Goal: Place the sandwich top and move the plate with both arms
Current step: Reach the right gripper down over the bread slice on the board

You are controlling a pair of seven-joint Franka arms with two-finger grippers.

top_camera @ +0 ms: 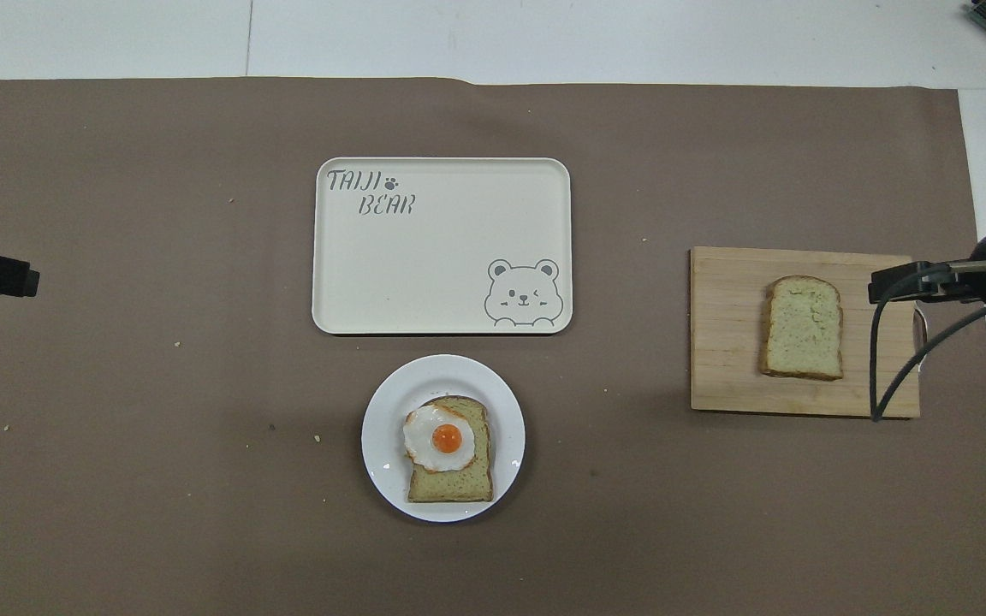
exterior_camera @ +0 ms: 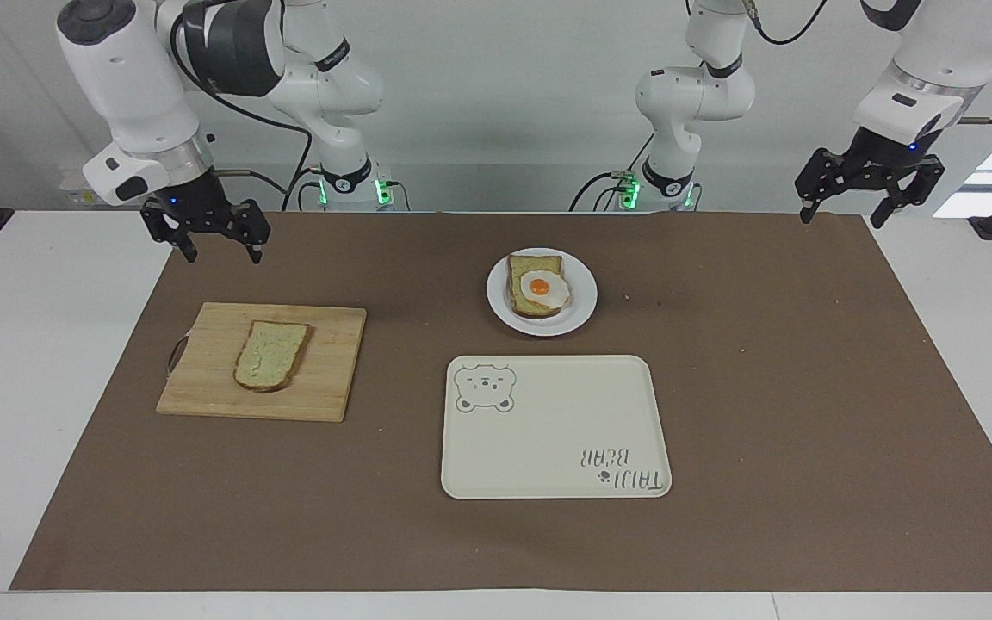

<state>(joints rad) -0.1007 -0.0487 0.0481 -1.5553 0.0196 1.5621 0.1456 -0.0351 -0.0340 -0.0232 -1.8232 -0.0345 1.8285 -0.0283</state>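
**Still flat on the board: bread slice free, both claws aloft**

Plainly in reach, the sandwich top (exterior_camera: 270, 355) lies flat on the wooden cutting board (exterior_camera: 328, 370), which sits toward the right arm's end of the table (exterior_camera: 48, 362), touched by nothing. The plate (exterior_camera: 579, 303) rests near the middle of the brown mat (exterior_camera: 806, 387), close to the edge nearest the robots, carrying a bread slice with a fried egg (exterior_camera: 539, 290). Just beside it, farther from the robots, lies the cream bear tray (exterior_camera: 548, 439), bare. Open mat separates board and plate.

The right gripper (exterior_camera: 212, 243) hangs in the air over the board's edge at the right arm's end, fingers spread and holding nothing. The left gripper (exterior_camera: 868, 191) hangs over the middle of the mat's edge at the left arm's end, claws also parted and unloaded.
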